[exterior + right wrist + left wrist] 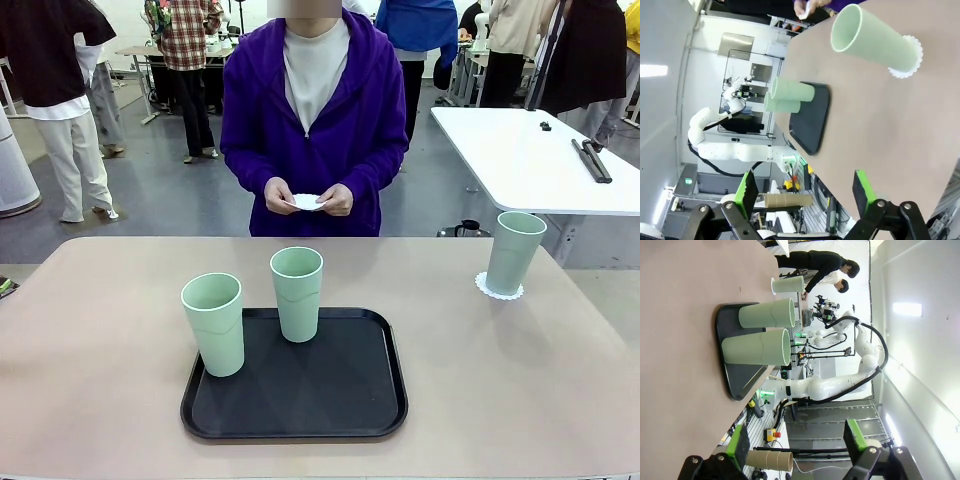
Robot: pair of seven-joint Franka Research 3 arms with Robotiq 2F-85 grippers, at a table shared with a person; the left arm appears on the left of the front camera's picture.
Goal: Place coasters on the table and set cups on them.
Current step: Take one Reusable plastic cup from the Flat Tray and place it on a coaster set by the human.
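Two mint-green cups (213, 323) (297, 293) stand upright on a black tray (340, 400) on the beige-pink table (90, 330). A third cup (514, 252) stands at the far right on a white scalloped coaster (499, 289). Across the table, a person's hands hold another coaster (306, 202) above the far edge. My left gripper (796, 445) is open and empty, well away from the tray cups (757, 346) (767, 313). My right gripper (805, 192) is open too, off the table's side, with the cup (875, 37) on its coaster (907, 62) ahead of it.
A white rectangular table (530, 160) stands behind at the right with dark tools on it. Other people stand farther back. Bare tabletop lies left of the tray and between the tray and the right cup.
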